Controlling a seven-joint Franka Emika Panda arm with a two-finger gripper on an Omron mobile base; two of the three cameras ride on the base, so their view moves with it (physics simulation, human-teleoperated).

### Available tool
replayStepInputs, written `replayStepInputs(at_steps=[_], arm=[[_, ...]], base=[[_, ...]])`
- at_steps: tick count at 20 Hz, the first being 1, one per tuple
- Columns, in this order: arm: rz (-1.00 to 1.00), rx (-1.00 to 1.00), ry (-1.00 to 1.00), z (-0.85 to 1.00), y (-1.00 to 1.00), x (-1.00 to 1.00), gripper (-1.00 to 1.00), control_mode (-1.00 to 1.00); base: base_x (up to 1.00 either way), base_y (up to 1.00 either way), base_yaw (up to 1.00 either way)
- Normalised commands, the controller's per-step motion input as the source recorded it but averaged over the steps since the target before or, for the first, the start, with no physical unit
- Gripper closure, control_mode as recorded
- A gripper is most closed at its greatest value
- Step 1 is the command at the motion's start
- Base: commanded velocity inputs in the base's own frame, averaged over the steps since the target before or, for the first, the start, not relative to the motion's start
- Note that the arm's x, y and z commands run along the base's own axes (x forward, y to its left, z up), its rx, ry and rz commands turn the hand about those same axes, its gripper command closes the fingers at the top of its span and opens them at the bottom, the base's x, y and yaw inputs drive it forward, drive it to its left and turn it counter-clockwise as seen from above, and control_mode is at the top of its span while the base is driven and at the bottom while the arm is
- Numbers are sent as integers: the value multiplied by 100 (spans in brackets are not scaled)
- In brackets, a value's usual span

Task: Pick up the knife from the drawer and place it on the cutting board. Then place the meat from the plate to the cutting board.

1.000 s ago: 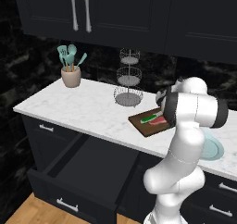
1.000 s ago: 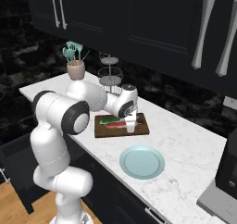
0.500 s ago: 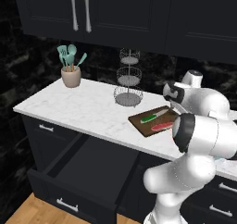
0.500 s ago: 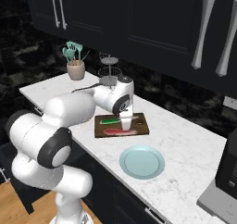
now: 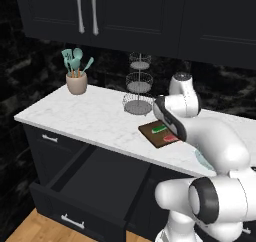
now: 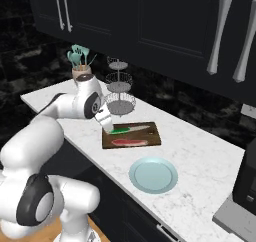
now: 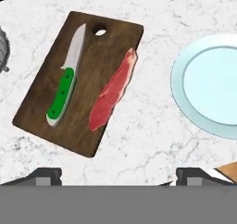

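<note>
Red, the flat slab of meat (image 7: 112,91) now lies on the dark brown wooden cutting board (image 7: 41,108), at three o'clock of the green-handled knife (image 7: 65,81), since the gripper's (image 7: 118,174) fingers sprang wide apart and empty, finishing the task.

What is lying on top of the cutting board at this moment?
On the cutting board lie the knife with its green handle and the meat, side by side and apart. The board surface around them is bare. The plate beside it holds nothing.
</note>
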Motion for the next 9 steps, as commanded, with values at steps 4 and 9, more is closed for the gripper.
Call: replayStepInputs(at_steps=[4, 9], arm=[[28, -18, 0, 76, 100, -3, -100, -100], [31, -13, -4, 18, 97, -20, -100, -100]], base=[[0, 0, 0], [0, 0, 0]])
